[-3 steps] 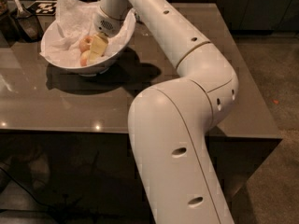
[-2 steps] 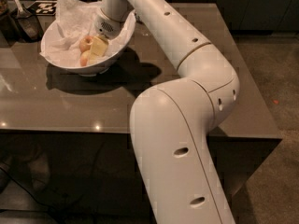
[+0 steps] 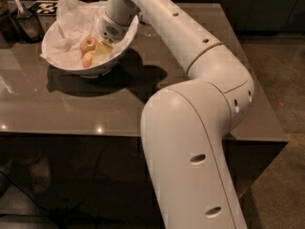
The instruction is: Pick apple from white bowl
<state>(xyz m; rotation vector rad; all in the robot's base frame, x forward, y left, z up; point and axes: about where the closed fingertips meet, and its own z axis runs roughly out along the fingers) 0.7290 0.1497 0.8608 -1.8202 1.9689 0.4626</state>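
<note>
The white bowl [image 3: 62,67] stands on the far left of the dark table, lined with crumpled white paper [image 3: 66,20]. A red-yellow apple [image 3: 87,45] lies inside it, with a second reddish-yellow piece of fruit [image 3: 87,60] just in front of it. My gripper [image 3: 101,50] reaches down into the bowl from the right and sits right against the apple's right side. The wrist [image 3: 116,18] hangs over the bowl's right rim and hides that part of the inside.
The dark glossy table [image 3: 57,104] has its front edge near the middle of the view. Dark objects and a utensil [image 3: 19,13] stand at the far left behind the bowl. My arm's large white links [image 3: 190,128] fill the right foreground.
Almost nothing differs. The gripper stays inside the bowl beside the apple, and the bowl has not moved.
</note>
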